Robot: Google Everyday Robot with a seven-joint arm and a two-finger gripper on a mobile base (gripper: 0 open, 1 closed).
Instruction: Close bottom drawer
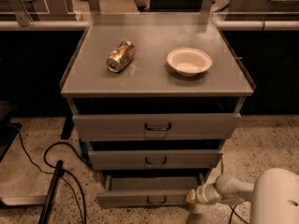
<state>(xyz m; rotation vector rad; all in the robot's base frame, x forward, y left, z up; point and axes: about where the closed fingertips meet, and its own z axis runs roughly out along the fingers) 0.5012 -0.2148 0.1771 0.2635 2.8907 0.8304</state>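
Speckled floor, grey cabinet (pixel 149 84) with can (pixel 120 56) and bowl (pixel 189 61) on top. Bottom drawer (pixel 135 199) lowest of three, standing out, front running left-right. Gripper (pixel 192 197) low at right end of drawer front, touching or just beside; opening cannot tell. Closing push should go inward, toward cabinet.

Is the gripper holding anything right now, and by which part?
Nothing looks held: the gripper sits at the right end of the bottom drawer front, well away from its handle. Whether it touches the front cannot be told.
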